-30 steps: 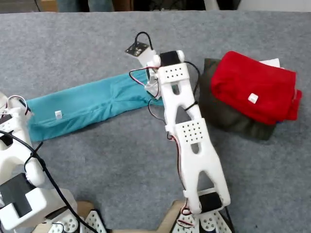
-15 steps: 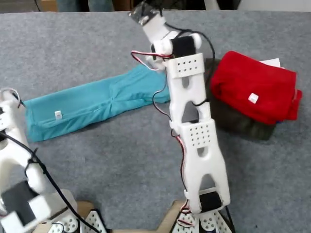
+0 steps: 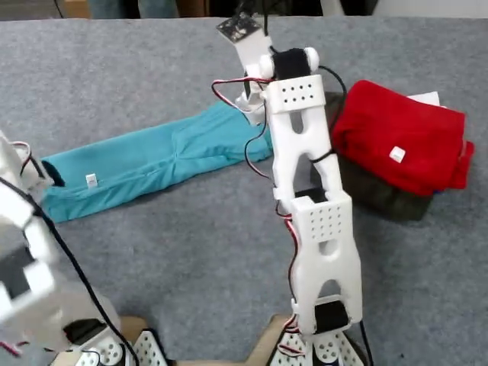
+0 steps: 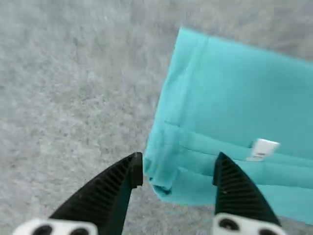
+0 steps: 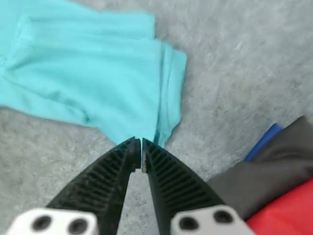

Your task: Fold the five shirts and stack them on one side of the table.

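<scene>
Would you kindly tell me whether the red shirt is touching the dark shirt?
Touching. The high view shows the red shirt lying folded on top of the dark shirt, whose edge sticks out beneath it.

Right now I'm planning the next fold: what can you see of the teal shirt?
The teal shirt is soft, knit-looking cloth, folded into a long narrow strip, flat on the grey table. A small white tag sits near the end by the open left tool; the shut right tool hovers at the other end.
</scene>
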